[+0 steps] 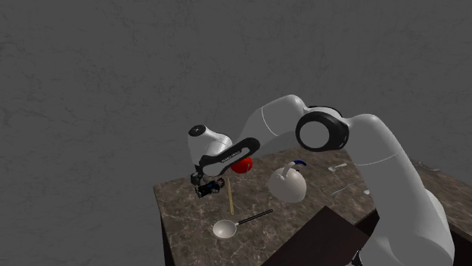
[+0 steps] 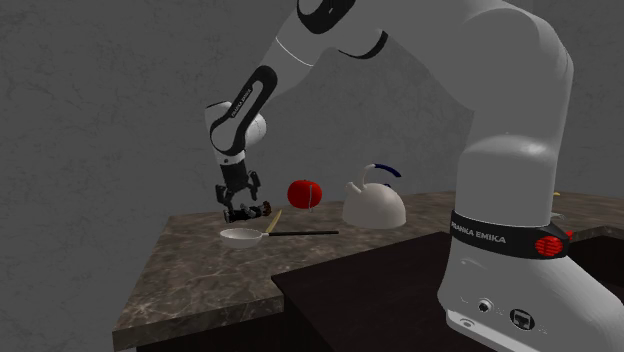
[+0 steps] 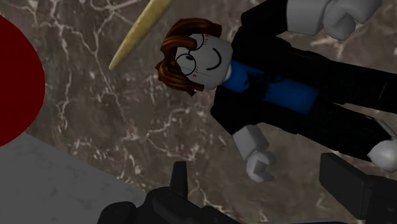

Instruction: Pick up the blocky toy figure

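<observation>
Your all-black two-finger gripper (image 3: 254, 175) hangs low over the blocky toy figure (image 3: 267, 83), which has brown hair, a grey face and a black-and-blue body. The fingers (image 3: 179, 181) stand apart, with the figure's grey hand between them. The figure lies flat on the dark veined stone countertop (image 1: 181, 219), well to the shoulder view's left of the white rounded kettle (image 1: 287, 185). Between kettle and figure you see a red ball (image 1: 243, 167), partly covered by the forearm, and a thin pale wooden stick (image 1: 229, 195). In front of the kettle lies a silver ladle with a dark handle (image 1: 225, 227). In the wrist view the figure's legs run off the frame. The far finger may brush its black side, but you cannot tell. From the shoulder view the gripper leaves most of the figure in view.
</observation>
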You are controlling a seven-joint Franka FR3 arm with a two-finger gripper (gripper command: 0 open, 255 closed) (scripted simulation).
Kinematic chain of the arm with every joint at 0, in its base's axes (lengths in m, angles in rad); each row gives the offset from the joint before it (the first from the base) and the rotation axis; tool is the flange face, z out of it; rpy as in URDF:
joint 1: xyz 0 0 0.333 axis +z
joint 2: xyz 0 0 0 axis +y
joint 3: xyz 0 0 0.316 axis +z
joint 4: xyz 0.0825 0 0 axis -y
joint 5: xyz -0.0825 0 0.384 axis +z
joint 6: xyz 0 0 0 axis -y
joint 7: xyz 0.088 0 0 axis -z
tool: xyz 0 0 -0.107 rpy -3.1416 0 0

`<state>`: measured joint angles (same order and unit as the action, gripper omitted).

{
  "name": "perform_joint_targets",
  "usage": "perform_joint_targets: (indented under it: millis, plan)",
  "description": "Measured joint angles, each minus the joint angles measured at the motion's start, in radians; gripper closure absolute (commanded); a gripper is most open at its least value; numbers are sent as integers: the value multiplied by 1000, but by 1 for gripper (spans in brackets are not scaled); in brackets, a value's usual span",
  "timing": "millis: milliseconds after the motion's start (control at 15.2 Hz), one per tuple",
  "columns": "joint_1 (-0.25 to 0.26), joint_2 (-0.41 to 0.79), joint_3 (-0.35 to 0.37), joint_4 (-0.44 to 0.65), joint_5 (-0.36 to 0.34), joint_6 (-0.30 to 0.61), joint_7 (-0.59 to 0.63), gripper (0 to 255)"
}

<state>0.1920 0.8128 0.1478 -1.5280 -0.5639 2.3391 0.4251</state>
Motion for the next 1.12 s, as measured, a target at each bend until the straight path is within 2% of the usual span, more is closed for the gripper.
perform_joint_targets:
  millis: [66,132,792,1122]
  plan:
    - [1,10,-2,5,-2,5,2,0]
    - [1,13,-3,6,-3,8,3,255]
    - [1,16,-4,6,-4,11,4,255]
    - [-5,-22,6,-3,8,-18,-11,255]
